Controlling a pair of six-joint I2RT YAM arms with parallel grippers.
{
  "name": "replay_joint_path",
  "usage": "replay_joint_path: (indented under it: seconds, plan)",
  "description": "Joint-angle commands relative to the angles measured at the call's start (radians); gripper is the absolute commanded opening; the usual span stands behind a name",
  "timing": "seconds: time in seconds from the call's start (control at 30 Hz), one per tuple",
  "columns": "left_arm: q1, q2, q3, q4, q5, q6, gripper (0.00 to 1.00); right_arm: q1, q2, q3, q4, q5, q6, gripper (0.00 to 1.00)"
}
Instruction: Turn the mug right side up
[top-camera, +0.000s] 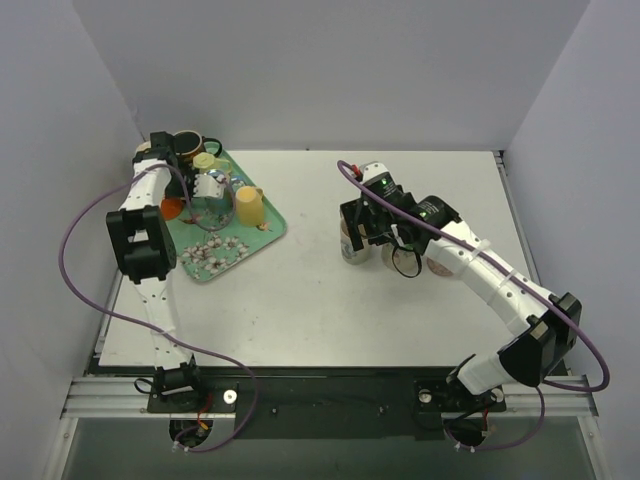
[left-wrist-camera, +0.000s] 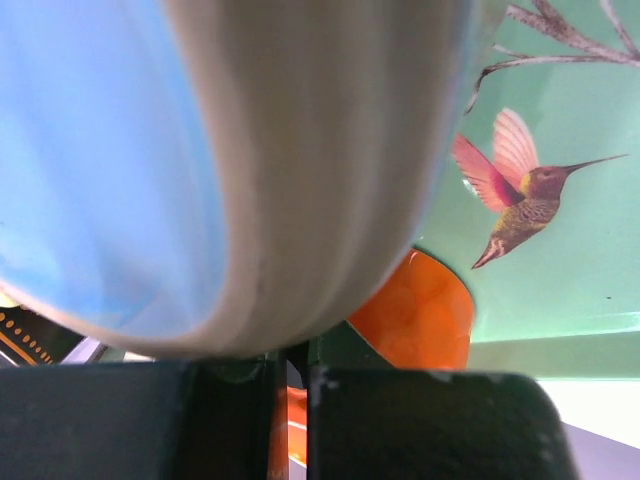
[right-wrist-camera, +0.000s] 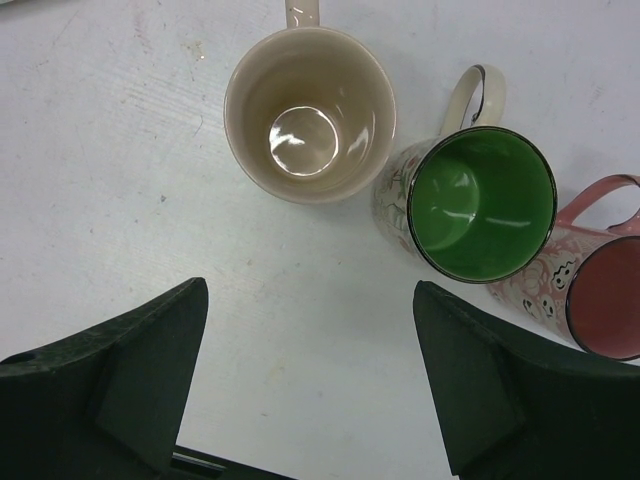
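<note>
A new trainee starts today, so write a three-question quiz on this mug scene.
1. True or false: the right gripper is open, and the cream mug stands free of it, open side up.
2. What colour is the inside of the middle mug? A red, B green, C blue.
3. Name the bird printed on the tray.
Key: 1 true; 2 B; 3 hummingbird.
</note>
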Motion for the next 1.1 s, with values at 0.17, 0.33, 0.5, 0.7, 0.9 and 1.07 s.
replay_joint_path:
  seconds: [0.17,0.33,0.5,0.7,0.9,1.07]
  plan:
    - [0.035,-0.146,0.014,-0.081,0.093,-0.119,0.0,0.002,-0.083,-0.011,0.003,0.001,0.024,0.78]
    - [0.067,-0.257,-0.027,-0.021,0.171,-0.237,0.0,0.007,-0.106,-0.02,0.002,0.001,0.035,0.78]
    - [0.109,-0.374,-0.187,0.092,0.257,-0.336,0.0,0.013,-0.137,-0.032,0.003,-0.004,0.042,0.78]
    - [0.152,-0.5,-0.248,0.135,0.406,-0.565,0.0,0.039,-0.169,-0.031,0.0,0.013,0.051,0.79]
    - [0.155,-0.658,-0.296,0.26,0.544,-0.882,0.0,0.063,-0.223,-0.018,0.032,0.045,0.106,0.81]
    - [0.143,-0.75,-0.328,0.407,0.722,-1.343,0.0,0.191,-0.205,0.054,0.113,0.11,0.09,0.84]
